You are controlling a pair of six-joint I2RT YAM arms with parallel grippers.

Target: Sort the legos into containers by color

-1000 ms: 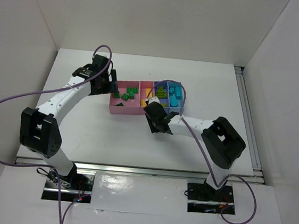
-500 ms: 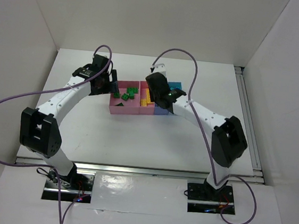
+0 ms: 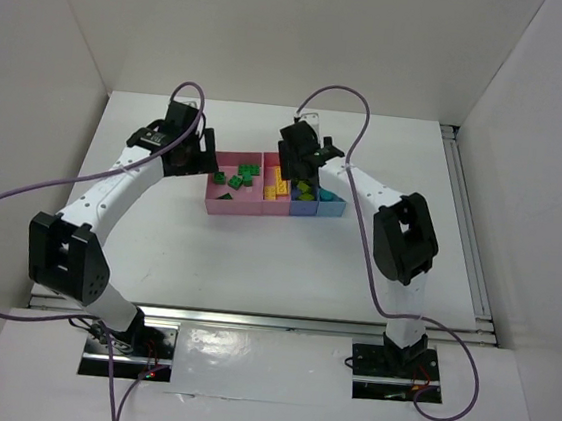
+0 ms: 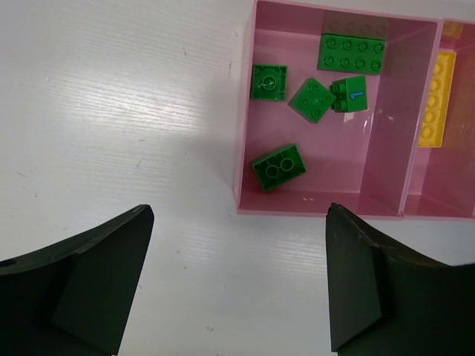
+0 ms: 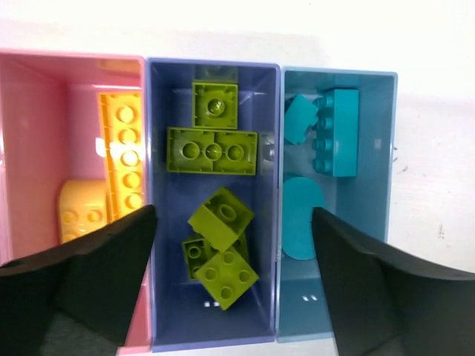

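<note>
Hovering over the purple-blue compartment (image 5: 172,311), right gripper (image 5: 231,213) spread wide, holding nothing; lime legos (image 5: 220,216) lie inside, directly beneath. We would lift straight up, clearing its walls. Left gripper (image 4: 239,211) likewise wide, empty.

Bright, even overhead light; soft shadows; glare on the table (image 4: 126,104); frames sharp.

Tray (image 3: 226,208): dark green legos (image 4: 278,167) in outer pink bin, yellow legos (image 5: 122,159) inner pink, lime legos (image 5: 211,150) purple-blue, cyan legos (image 5: 335,132) light-blue.
</note>
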